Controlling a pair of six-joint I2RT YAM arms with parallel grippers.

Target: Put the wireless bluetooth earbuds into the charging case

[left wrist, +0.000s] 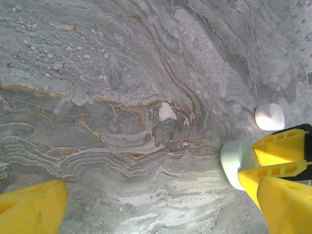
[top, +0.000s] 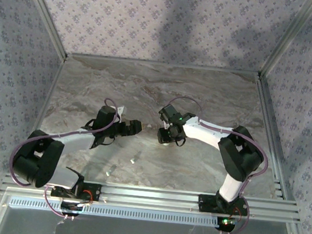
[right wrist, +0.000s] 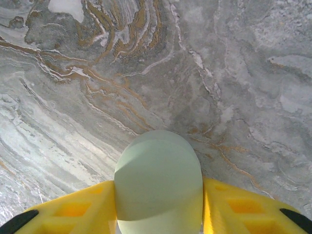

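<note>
left gripper [left wrist: 156, 212] open, earbud [left wrist: 167, 111] dead ahead between its fingers, farther than right gripper [right wrist: 158, 200], which grips the mint case [right wrist: 158, 165].

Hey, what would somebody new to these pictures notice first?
The mint-green oval case stands out most. It is pinched between the yellow fingers of the right gripper, low in the right wrist view, over the marbled table. Next comes the left gripper, wide open and facing it at mid-table. A small white bit lies on the marble in the middle of the left wrist view.
</note>
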